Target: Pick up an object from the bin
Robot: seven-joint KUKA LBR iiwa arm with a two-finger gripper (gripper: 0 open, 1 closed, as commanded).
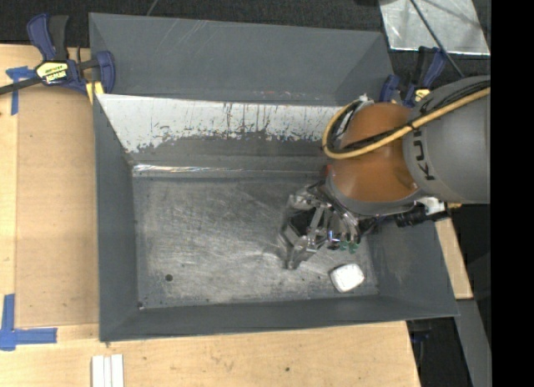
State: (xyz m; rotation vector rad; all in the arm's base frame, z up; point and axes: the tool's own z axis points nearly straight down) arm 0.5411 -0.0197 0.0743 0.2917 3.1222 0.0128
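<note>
- The end effector (294, 253) hangs low over the floor of the bin (200, 235), right of the floor's middle. Its metal tip points down and toward the view's left.
- Whether it is released or clenched cannot be told, because its linkage is a tangle of dark and bright parts. Nothing can be made out in its grasp.
- The only clear loose thing is a small white lump (347, 277), which lies near the floor's right-hand near corner.
- From the tip, the lump lies to the view's right and a little toward the near wall. It is just beside the tool body and does not look to be touching it.
- The lump is rounded and blocky, with a matte, pale surface. It is slightly longer across the view than along it (though too small to name its kind).
- The bin floor is scuffed, scratched grey metal, and the sloped walls are smoother.
- An orange cover (371, 164) with a yellow cable (392, 139) looped over it caps the wrist.
- My judgement is that the coming move needs a shift rightward and nearward before the tool can close on the lump.
</note>
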